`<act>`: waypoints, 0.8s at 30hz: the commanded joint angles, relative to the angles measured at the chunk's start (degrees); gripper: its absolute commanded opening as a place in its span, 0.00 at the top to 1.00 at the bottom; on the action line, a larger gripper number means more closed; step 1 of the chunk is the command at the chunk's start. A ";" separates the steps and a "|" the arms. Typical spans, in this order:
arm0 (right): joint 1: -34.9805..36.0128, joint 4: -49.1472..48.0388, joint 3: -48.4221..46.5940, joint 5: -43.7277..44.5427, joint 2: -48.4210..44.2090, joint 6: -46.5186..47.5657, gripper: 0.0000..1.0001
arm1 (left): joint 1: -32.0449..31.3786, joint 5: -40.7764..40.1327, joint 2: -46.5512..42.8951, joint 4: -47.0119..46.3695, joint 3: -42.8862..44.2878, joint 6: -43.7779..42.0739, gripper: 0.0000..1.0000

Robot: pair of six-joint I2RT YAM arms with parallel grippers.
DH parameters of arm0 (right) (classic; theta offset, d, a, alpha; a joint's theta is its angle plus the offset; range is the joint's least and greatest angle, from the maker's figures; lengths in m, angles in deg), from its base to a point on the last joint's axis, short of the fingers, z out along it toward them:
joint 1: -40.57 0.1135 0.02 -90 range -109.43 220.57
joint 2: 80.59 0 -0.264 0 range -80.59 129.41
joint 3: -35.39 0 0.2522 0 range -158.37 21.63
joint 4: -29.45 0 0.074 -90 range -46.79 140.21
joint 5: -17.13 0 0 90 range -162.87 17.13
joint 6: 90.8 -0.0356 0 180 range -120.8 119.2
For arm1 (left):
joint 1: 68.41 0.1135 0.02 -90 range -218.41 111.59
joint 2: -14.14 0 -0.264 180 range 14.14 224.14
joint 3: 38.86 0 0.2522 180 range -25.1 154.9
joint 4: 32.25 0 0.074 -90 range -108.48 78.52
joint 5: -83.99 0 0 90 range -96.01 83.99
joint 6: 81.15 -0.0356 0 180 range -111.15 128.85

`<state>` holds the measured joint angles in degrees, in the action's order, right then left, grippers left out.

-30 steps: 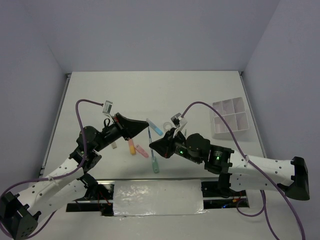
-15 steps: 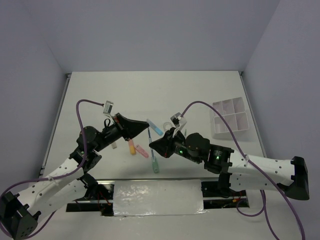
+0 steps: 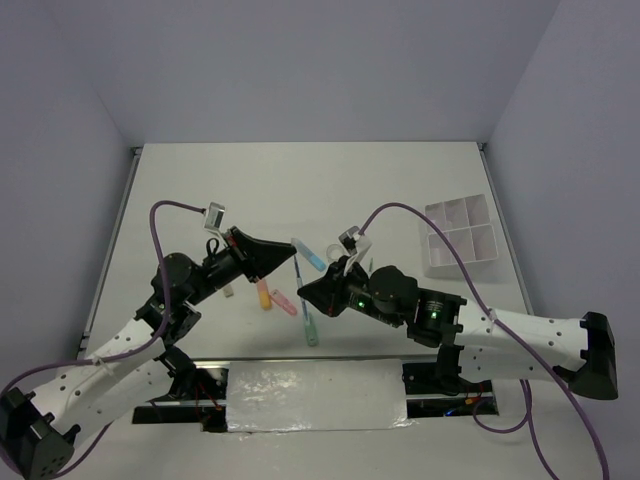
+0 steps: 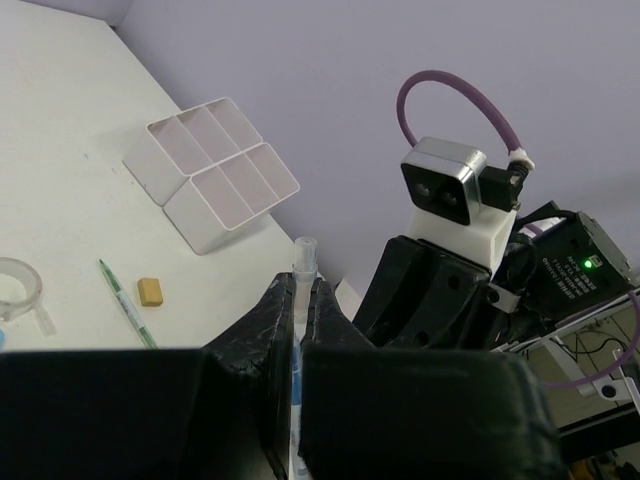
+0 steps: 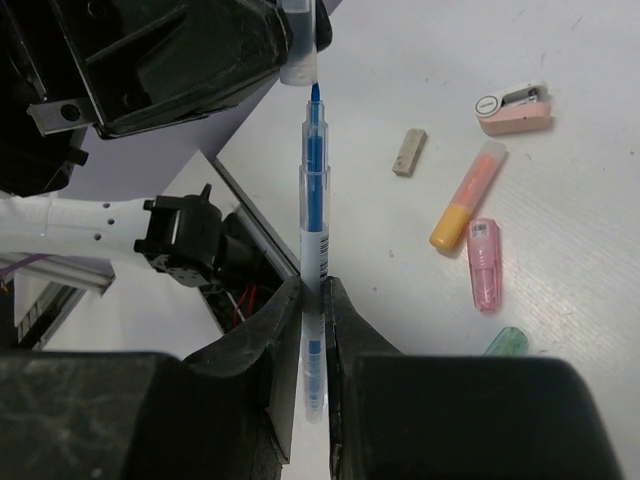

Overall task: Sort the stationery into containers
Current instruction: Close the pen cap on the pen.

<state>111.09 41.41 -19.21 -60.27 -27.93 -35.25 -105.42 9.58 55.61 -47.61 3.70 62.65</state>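
Observation:
My left gripper is shut on a clear pen cap, held above the table. My right gripper is shut on a thin blue pen, also in the air. The pen's blue tip sits just below the cap's mouth, nearly touching it. On the table lie an orange marker, a pink marker, a green marker, a blue marker, a beige eraser and a clear tape ring. The white divided tray stands at the right.
A small pink-and-white item lies near the orange marker. A thin green pen and a tan eraser lie between the tape ring and the tray. The table's near edge runs under both arms.

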 commanded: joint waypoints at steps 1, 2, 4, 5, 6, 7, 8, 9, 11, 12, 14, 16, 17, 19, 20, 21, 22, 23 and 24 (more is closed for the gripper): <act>0.41 -1.36 -2.14 -0.73 0.25 0.18 1.00 | -0.16 -1.71 -1.39 -0.85 3.19 -2.56 1.00; 0.41 -1.27 -2.14 -0.91 0.25 0.18 1.00 | -0.25 -1.88 -1.40 -0.67 3.28 -2.73 1.00; 0.41 -1.01 -2.31 -1.00 0.25 0.27 1.00 | -0.25 -2.23 -1.57 -0.41 3.72 -3.00 1.00; 0.49 -0.92 -2.23 -1.00 0.16 0.36 1.00 | -0.25 -2.15 -1.57 -0.49 3.81 -3.00 1.00; 0.41 -0.92 -2.23 -1.17 0.16 0.44 1.00 | -0.25 -2.15 -1.57 -0.58 3.81 -3.00 1.00; 0.41 -1.01 -2.23 -1.17 0.07 0.44 1.00 | -0.25 -2.15 -1.48 -0.58 4.07 -3.17 1.00; 0.32 -1.01 -2.23 -1.26 0.07 0.36 1.00 | -0.16 -1.89 -1.40 -0.67 4.16 -3.18 1.00; 0.41 -1.18 -2.14 -1.26 -0.10 0.44 1.00 | -0.25 -1.80 -1.22 -0.58 4.16 -3.18 1.00; 0.41 -1.10 -2.31 -1.00 -0.28 0.53 1.00 | -0.16 -1.36 -1.13 -0.67 3.90 -3.18 1.00; 0.41 -0.92 -2.66 -0.48 -0.28 0.71 1.00 | -0.16 -1.10 -1.04 -1.11 3.38 -3.09 1.00; 0.41 -0.48 -3.10 -0.12 -0.28 1.14 1.00 | -0.25 -1.01 -1.13 -1.63 2.76 -2.65 1.00; 0.41 -0.22 -3.54 -0.03 0.16 1.41 1.00 | -0.25 -1.09 -1.22 -1.64 2.23 -2.56 1.00; 0.41 -0.22 -3.63 -0.12 0.42 1.50 1.00 | -0.16 -1.09 -1.31 -1.72 2.05 -2.65 1.00; 0.41 -0.39 -3.63 -0.12 0.51 1.41 1.00 | -0.25 -1.09 -1.40 -1.64 1.79 -2.65 1.00; 0.41 -0.57 -3.55 -0.03 0.60 1.41 1.00 | -0.16 -1.01 -1.40 -1.64 1.88 -2.65 1.00; 0.41 -0.66 -3.55 -0.03 0.51 1.41 1.00 | -0.25 -1.01 -1.40 -1.64 1.88 -2.74 1.00; 0.41 -0.48 -3.63 0.05 0.60 1.50 1.00 | -0.25 -1.01 -1.40 -1.55 1.88 -2.74 1.00; 0.41 -0.39 -3.89 0.14 0.60 1.59 1.00 | -0.16 -1.01 -1.40 -1.55 1.88 -2.82 1.00; 0.41 -0.31 -3.98 0.23 0.51 1.59 1.00 | -0.25 -0.92 -1.31 -1.64 1.79 -2.65 1.00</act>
<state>111.09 41.85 -20.11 -61.23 -27.58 -34.38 -105.42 8.12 54.87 -45.75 5.38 61.21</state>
